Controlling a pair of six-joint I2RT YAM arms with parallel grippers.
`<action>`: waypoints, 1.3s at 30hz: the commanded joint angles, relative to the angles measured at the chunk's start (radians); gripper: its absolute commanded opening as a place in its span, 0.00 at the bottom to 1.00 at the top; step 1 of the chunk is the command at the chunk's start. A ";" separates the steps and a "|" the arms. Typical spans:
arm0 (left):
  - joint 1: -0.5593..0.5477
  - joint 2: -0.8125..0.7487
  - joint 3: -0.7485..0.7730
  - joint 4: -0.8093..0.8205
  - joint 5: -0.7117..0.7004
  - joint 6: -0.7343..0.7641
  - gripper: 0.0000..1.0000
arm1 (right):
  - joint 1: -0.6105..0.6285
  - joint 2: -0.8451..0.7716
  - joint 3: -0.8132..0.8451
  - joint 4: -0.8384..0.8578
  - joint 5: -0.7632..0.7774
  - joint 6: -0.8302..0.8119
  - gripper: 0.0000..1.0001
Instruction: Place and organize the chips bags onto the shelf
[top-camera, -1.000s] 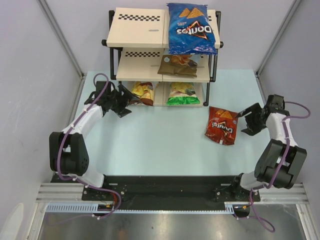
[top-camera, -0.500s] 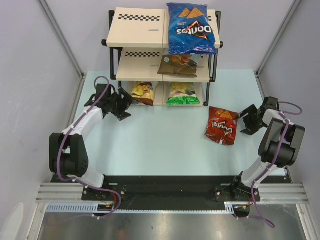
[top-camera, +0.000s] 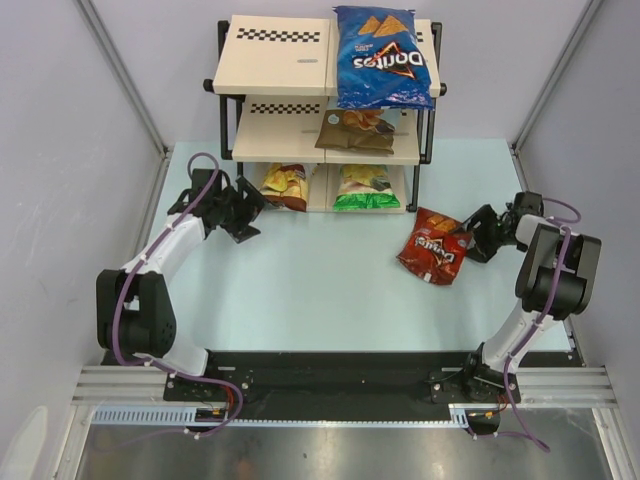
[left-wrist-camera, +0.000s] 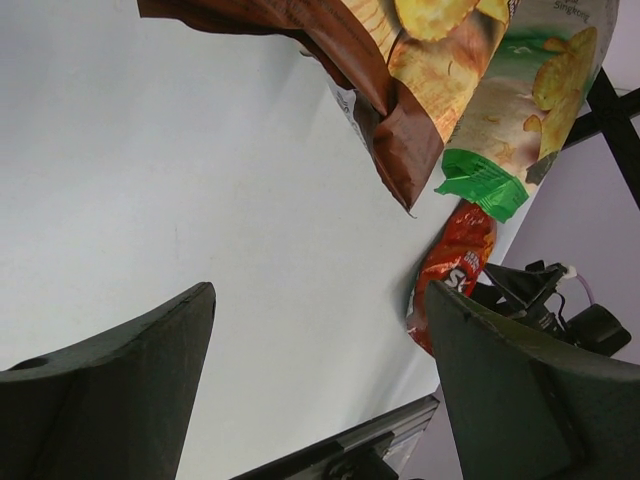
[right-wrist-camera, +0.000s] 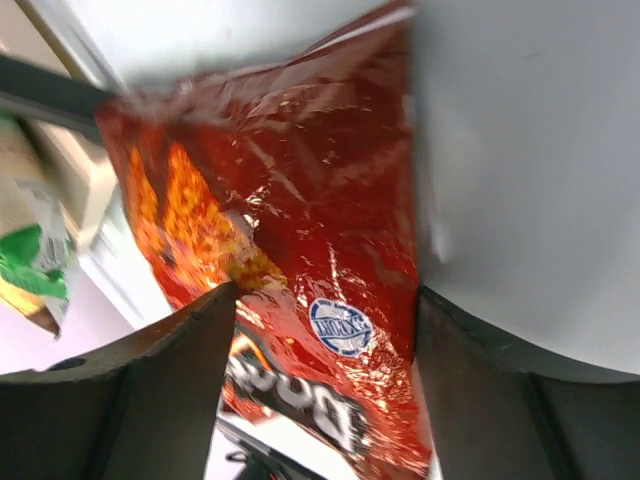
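The shelf (top-camera: 275, 52) stands at the back. The blue Doritos bag (top-camera: 384, 58) lies on its top board and the brown bag (top-camera: 357, 129) on the middle board. The small brown-red Chuba bag (top-camera: 288, 184) and the green-white bag (top-camera: 366, 187) sit on the bottom board. The red Doritos bag (top-camera: 431, 247) lies on the table right of the shelf. My right gripper (top-camera: 478, 236) is open at its right edge, and the bag (right-wrist-camera: 300, 200) reaches in between the fingers (right-wrist-camera: 170, 380). My left gripper (top-camera: 243, 207) is open and empty, just left of the brown-red bag (left-wrist-camera: 400, 110).
The pale blue table (top-camera: 300, 280) runs from the shelf to the black base rail (top-camera: 320, 372). Grey walls stand close on both sides. The left half of the top and middle boards is bare. The left wrist view shows the red bag (left-wrist-camera: 455, 270) far off.
My right gripper moved left up against the red Doritos bag, and the bag shifted left and turned a little. My left arm barely moved.
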 joint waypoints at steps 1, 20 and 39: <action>0.000 -0.021 0.006 -0.008 0.016 0.031 0.89 | 0.050 0.030 -0.002 -0.039 -0.030 -0.046 0.68; -0.207 0.075 -0.144 0.257 0.333 -0.102 0.93 | 0.213 -0.340 -0.117 -0.194 0.178 0.371 0.00; -0.454 0.281 -0.255 0.688 0.432 -0.426 0.95 | 0.526 -0.375 -0.294 -0.138 0.254 0.744 0.00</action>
